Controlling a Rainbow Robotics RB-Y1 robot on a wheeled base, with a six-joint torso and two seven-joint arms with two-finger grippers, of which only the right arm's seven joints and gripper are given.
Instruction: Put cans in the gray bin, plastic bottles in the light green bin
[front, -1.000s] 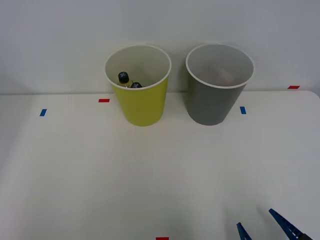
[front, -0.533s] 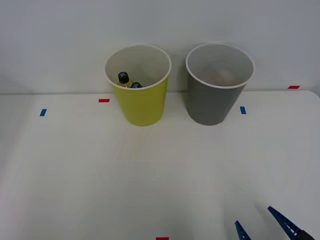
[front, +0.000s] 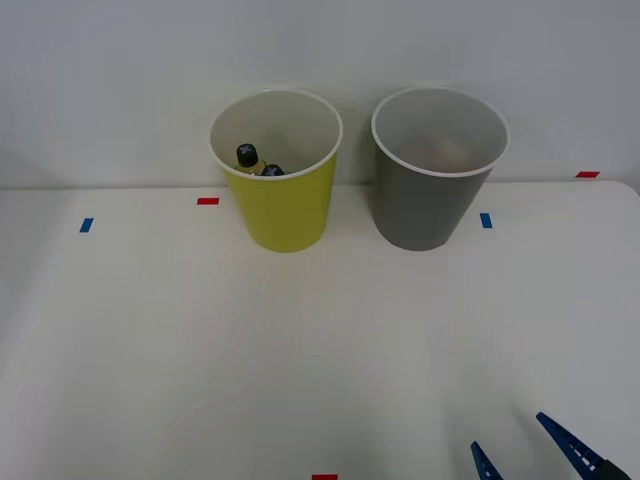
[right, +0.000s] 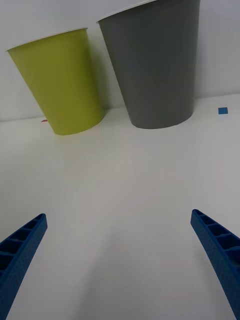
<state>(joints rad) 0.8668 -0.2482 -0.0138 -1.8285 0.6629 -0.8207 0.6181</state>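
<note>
White bench, pale wall behind. Side by side at back: light green bin holding black-capped plastic bottles, seen from front; gray bin. Right gripper released, empty, near edge.

Test or lab setting: bare white table against a plain white wall, with small red and blue tape markers fixed on the tabletop.
</note>
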